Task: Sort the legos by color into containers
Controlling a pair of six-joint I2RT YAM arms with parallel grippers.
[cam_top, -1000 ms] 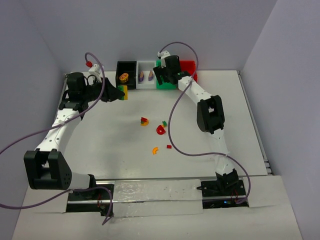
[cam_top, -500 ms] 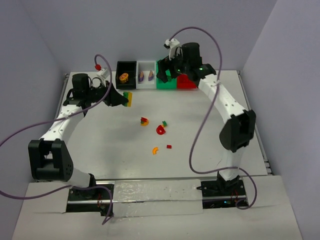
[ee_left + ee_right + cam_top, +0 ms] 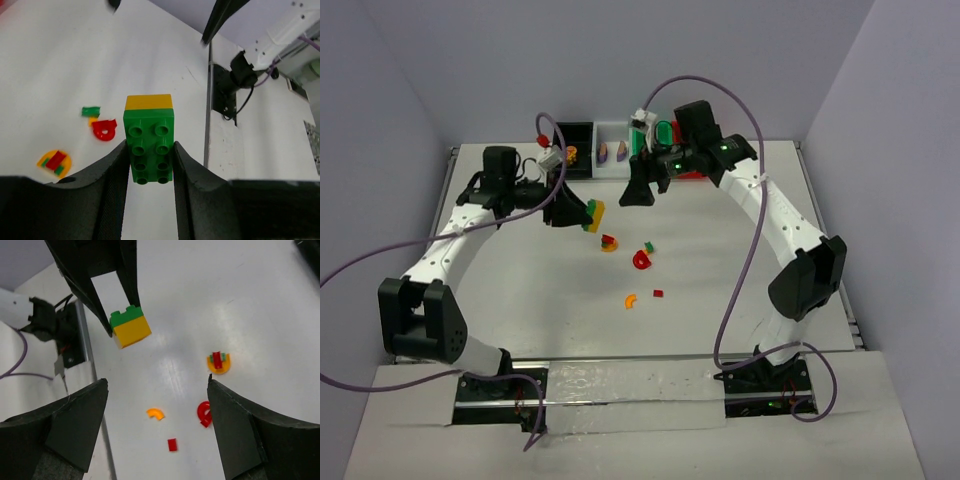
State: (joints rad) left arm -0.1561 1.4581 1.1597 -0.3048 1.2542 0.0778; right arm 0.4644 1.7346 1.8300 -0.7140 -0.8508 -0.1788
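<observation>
Twin white-and-black arms [image 3: 440, 255]
White links, black joints, purple cables [image 3: 360, 270]; left gripper [image 3: 149, 146] and right gripper [image 3: 156, 382] matte black.

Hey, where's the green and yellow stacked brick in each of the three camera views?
Top external: green-and-yellow brick left of centre.
Left wrist: brick dead centre, clamped in the left gripper.
Right wrist: brick upper left.
Shared landmark: the red curved piece, seen in all three.
</observation>
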